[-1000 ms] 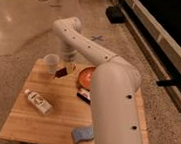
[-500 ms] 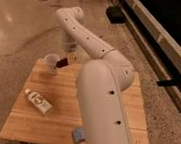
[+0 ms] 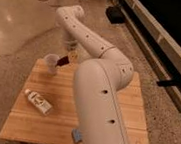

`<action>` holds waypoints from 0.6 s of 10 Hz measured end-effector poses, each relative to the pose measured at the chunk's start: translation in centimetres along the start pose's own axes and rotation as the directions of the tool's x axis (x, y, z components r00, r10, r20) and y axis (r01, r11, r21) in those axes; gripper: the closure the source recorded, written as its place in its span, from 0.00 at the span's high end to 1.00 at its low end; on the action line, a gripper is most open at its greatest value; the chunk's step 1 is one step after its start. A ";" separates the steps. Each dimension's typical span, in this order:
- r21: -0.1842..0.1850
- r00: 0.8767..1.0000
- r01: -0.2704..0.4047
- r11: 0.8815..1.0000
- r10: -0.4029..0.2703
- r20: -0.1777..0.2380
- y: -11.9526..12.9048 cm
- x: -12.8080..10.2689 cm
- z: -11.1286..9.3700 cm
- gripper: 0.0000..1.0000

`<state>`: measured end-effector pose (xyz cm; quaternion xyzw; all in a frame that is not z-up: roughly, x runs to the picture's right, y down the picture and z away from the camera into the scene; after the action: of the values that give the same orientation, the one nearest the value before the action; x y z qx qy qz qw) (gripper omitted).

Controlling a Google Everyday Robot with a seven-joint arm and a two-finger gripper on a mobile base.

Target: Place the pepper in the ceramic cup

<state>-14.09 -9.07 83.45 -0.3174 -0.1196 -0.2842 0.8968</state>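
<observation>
The pale ceramic cup (image 3: 50, 64) stands upright near the back left of the wooden table (image 3: 31, 124). The small dark red pepper (image 3: 62, 61) hangs tilted just right of the cup's rim, its lower tip close to the cup's edge. My gripper (image 3: 69, 55) is right above and behind the pepper, at the end of the white arm (image 3: 84, 33), and is shut on the pepper's upper end. The pepper is outside the cup.
A white labelled bottle (image 3: 37, 101) lies on its side at the table's left front. A small blue object (image 3: 77, 134) shows at the front edge beside my arm's large white link (image 3: 102, 103), which hides part of the table's right half. Concrete floor surrounds the table.
The gripper still holds the pepper near the cup's rim. My arm has moved only a little.
</observation>
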 end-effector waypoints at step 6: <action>0.149 0.999 -0.032 0.988 0.026 0.038 -1.0 0.3 1.6 0.00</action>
<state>-14.47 -8.81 85.29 -0.2562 -0.1518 -0.2556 0.9198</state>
